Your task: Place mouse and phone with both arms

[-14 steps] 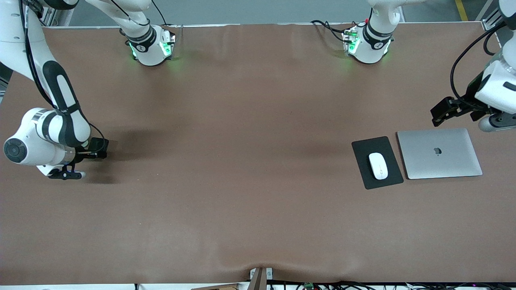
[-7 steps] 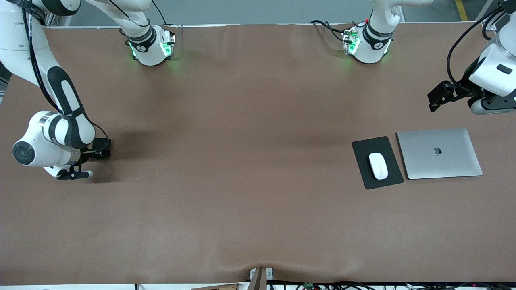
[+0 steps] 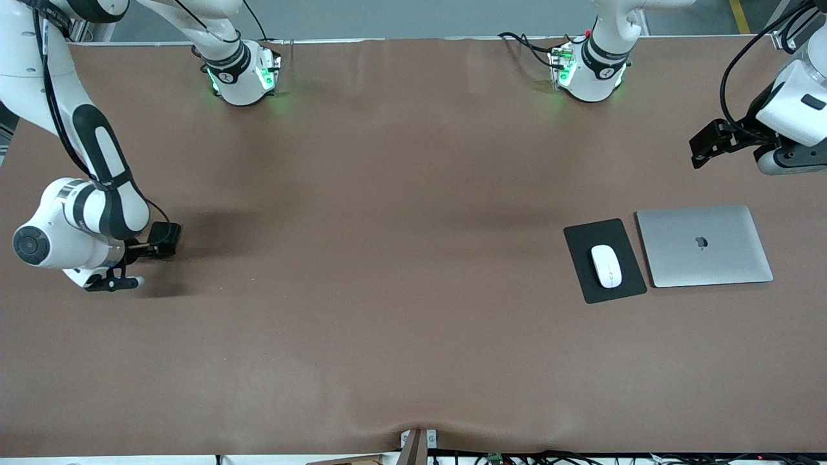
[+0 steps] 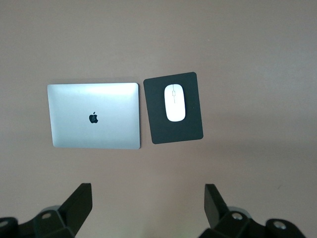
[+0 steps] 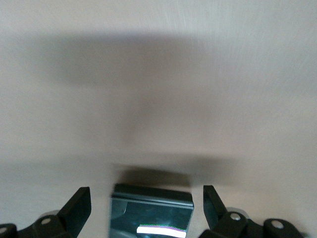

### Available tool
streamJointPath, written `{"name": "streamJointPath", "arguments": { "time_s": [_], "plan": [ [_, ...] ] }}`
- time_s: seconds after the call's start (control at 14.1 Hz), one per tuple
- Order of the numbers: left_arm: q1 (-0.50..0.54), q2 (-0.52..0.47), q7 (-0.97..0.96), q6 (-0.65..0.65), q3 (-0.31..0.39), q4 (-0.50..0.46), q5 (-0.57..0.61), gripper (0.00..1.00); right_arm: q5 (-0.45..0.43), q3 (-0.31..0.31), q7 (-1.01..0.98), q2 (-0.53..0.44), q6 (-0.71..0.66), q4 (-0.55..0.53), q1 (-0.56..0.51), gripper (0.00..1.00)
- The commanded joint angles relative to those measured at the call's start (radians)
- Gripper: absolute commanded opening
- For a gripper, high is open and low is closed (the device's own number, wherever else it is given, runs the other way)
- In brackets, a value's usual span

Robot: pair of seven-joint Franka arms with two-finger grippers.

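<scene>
Front view: the brown table (image 3: 400,290) carries a closed silver laptop (image 3: 704,245) toward the left arm's end. Just beside the laptop, toward the right arm's end, lies the black mouse pad (image 3: 604,259); the white mouse (image 3: 606,265) rests on it. The left gripper (image 4: 146,206) hangs over bare table near the laptop, fingers spread and empty. Well apart from the laptop, at the right arm's end, the right gripper (image 5: 147,208) is low over the table, fingers apart on either side of the glossy black phone (image 5: 151,213), not gripping it.
</scene>
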Motion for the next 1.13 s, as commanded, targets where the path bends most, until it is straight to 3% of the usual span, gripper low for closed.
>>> {"name": "streamJointPath", "arguments": {
  "time_s": [0.0, 0.21, 0.57, 0.71, 0.92, 1.06],
  "plan": [
    [0.003, -0.022, 0.02, -0.013, 0.009, -0.016, -0.013, 1.0, -0.005, 0.009, 0.009, -0.109, -0.079, 0.043, 0.069, 1.0],
    [-0.001, -0.021, 0.018, -0.011, 0.016, -0.014, -0.013, 1.0, -0.003, 0.011, 0.124, -0.186, -0.196, 0.107, 0.148, 1.0],
    [0.0, -0.021, 0.018, -0.013, 0.016, -0.011, -0.013, 1.0, -0.003, 0.015, 0.348, -0.434, -0.412, 0.117, 0.257, 1.0],
    [0.003, -0.021, 0.015, -0.011, 0.016, -0.01, -0.013, 1.0, -0.003, 0.072, 0.358, -0.496, -0.496, 0.141, 0.21, 1.0],
    [0.003, -0.022, -0.003, -0.011, 0.016, -0.01, -0.014, 1.0, 0.014, 0.078, 0.353, -0.502, -0.672, 0.288, 0.15, 1.0],
    [0.003, -0.024, -0.003, -0.013, 0.018, -0.01, -0.013, 1.0, 0.041, 0.076, 0.348, -0.536, -0.745, 0.322, 0.113, 1.0]
  ]
}}
